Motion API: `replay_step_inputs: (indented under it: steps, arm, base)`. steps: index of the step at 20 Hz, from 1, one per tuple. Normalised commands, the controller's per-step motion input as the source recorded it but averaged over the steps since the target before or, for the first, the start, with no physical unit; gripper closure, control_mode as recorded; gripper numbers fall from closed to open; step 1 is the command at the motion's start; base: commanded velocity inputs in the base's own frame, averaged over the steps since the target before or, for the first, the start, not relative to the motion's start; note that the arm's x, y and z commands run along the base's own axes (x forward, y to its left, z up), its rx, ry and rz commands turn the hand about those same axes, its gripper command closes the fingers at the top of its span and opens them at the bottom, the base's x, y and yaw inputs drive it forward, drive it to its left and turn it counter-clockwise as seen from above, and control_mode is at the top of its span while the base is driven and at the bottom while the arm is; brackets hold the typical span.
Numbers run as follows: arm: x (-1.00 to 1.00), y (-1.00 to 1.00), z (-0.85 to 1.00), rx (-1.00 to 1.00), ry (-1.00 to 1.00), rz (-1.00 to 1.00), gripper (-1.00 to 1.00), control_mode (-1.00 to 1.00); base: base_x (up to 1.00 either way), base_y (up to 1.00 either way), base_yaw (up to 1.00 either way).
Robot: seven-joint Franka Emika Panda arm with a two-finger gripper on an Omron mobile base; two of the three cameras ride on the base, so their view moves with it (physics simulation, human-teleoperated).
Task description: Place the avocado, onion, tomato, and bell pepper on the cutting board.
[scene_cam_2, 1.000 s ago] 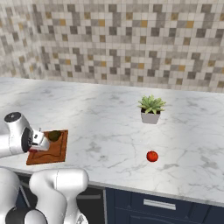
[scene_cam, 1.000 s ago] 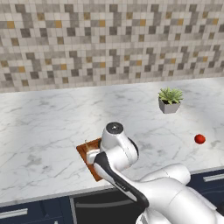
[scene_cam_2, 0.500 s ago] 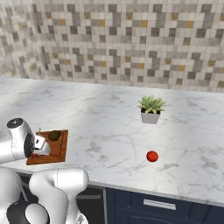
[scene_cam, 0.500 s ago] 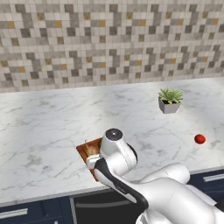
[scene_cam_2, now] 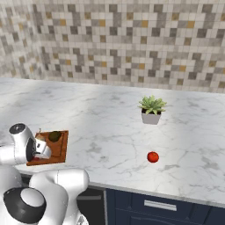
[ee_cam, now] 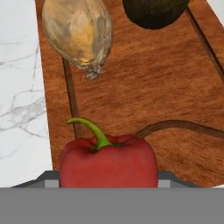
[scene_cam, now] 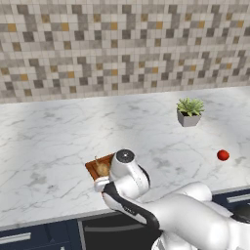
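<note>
In the hand view my gripper (ee_cam: 108, 178) is shut on a red bell pepper (ee_cam: 108, 159) with a curved green stem, held just over the reddish-brown cutting board (ee_cam: 148, 92). On the board lie the tan onion (ee_cam: 78, 30) and the dark avocado (ee_cam: 153, 11). The board (scene_cam_2: 60, 151) sits near the counter's front edge, with the avocado (scene_cam_2: 54, 136) on its far part and my hand (scene_cam_2: 42, 149) over its left side. The left base view has the onion (scene_cam: 102, 169) beside my wrist. The red tomato (scene_cam_2: 152, 157) lies on the marble far to the right.
A small potted plant (scene_cam_2: 152, 110) in a grey pot stands on the marble counter (scene_cam_2: 101, 127) behind the tomato (scene_cam: 222, 155). A tiled wall backs the counter. Dark blue drawers (scene_cam_2: 167, 204) run under its front edge.
My hand has sunk a little toward the board and drawn nearer the counter's front edge, still shut on the pepper. Tomato and plant have stayed put.
</note>
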Motion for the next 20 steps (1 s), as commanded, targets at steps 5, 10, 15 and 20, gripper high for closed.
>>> replay_step_inputs:
  steps: [5, 10, 15, 20]
  arm:
    - [0.23, 0.05, -0.17, 0.00, 0.02, 0.00, 1.00, -1.00]
    - [0.16, 0.02, -0.19, 0.00, 0.01, 0.00, 1.00, -1.00]
    - [0.00, 0.00, -0.25, 0.00, 0.00, 0.00, -1.00, -1.00]
    - [0.00, 0.00, -0.06, 0.00, 0.00, 0.00, -1.00, -1.00]
  base:
    - [0.00, 0.00, 0.00]
    - [0.00, 0.00, 0.00]
    - [0.00, 0.00, 0.00]
    - [0.00, 0.00, 0.00]
